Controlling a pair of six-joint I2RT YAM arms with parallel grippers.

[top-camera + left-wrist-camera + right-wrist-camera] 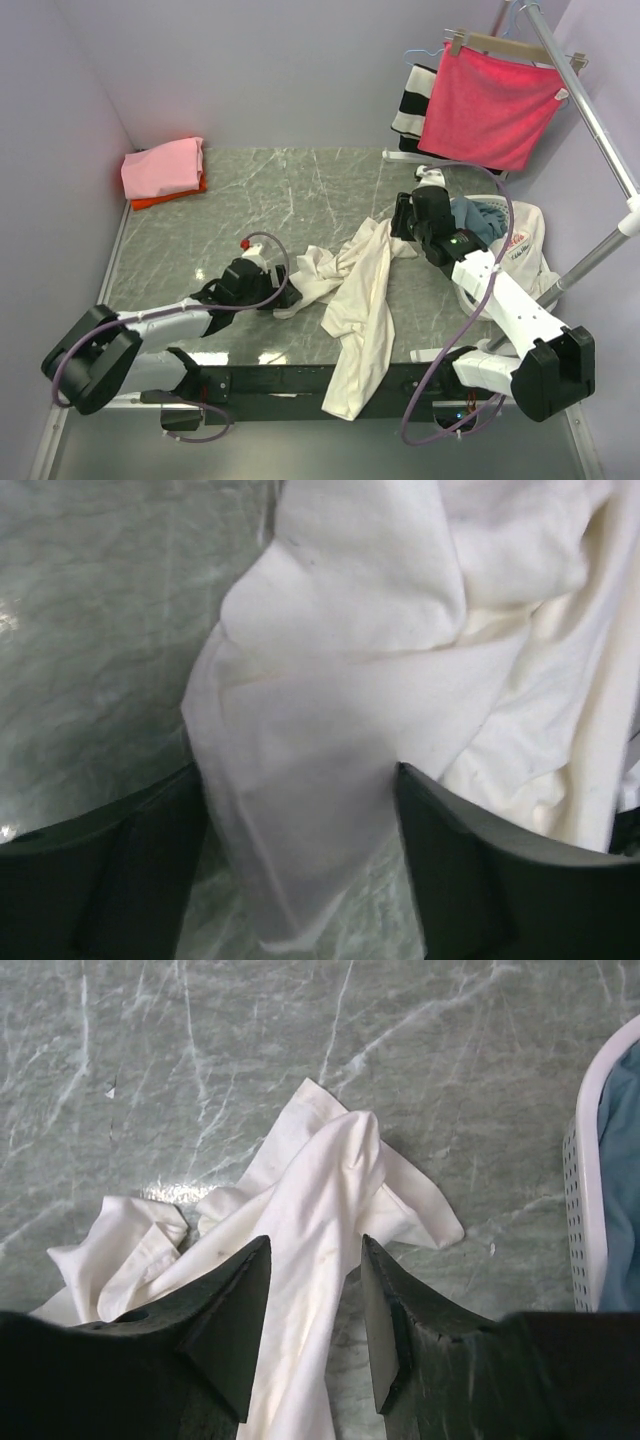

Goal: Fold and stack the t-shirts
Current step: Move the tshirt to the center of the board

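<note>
The cream t-shirt [360, 300] lies crumpled mid-counter [290, 190], one long end drooping over the near edge. The pink tee [162, 166] sits folded on the orange-red one [165, 200] in the far left corner, well apart. The left claw [300, 810] is closing on a thick fold at the shirt's left edge, with cloth between its fingers. The right claw [315, 1260] hovers above the shirt's far right end, set narrow, not pinching any cloth. The cotton looks light and limp and will likely sag and bunch, so it is best taken at shoulder seams or hem corners and drawn taut.
</note>
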